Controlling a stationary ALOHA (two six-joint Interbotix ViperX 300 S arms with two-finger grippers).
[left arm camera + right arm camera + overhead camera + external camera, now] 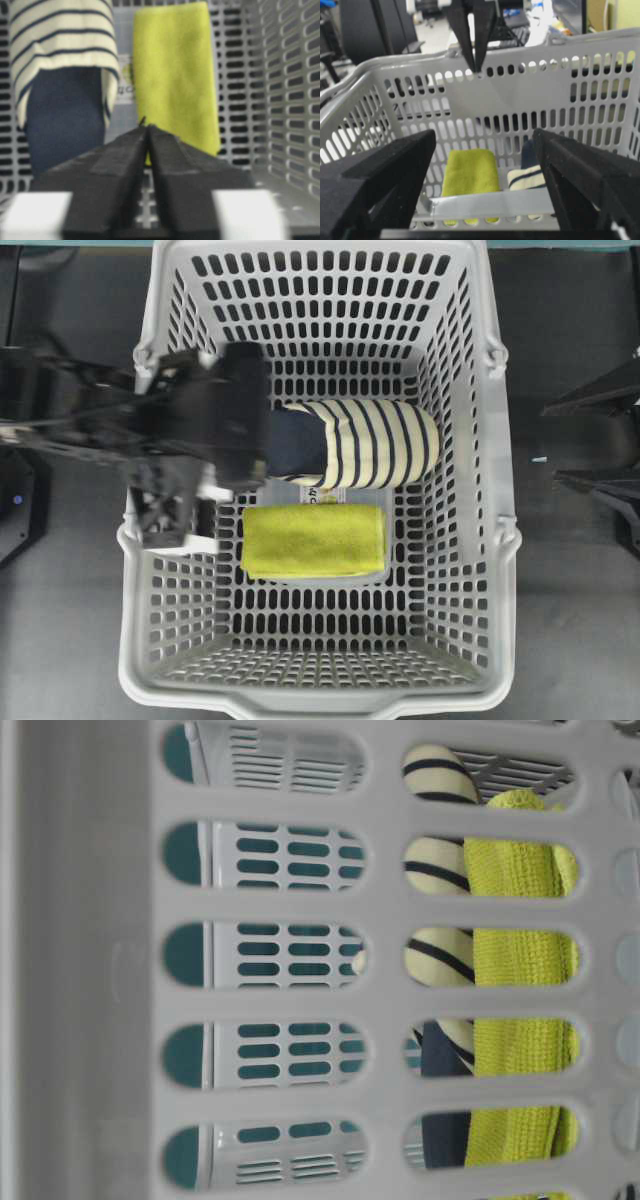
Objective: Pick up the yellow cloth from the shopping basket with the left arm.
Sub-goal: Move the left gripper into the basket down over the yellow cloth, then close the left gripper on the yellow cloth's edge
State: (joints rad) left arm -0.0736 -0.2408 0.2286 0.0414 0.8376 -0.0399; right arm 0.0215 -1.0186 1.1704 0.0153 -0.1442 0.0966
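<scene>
While the yellow cloth (175, 75) lies flat on the shopping basket (330, 300) floor, long side pointing at three o'clock, the left arm's fingers (150, 131) sit nearly shut near its nine o'clock end, holding nothing

The left arm (200, 430) hides the striped slipper's (380, 443) navy end.

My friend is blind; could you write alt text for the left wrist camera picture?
A black end effector, fingers together, points at a yellow cloth lying beside a striped slipper on the slotted floor of a grey shopping basket.
</scene>
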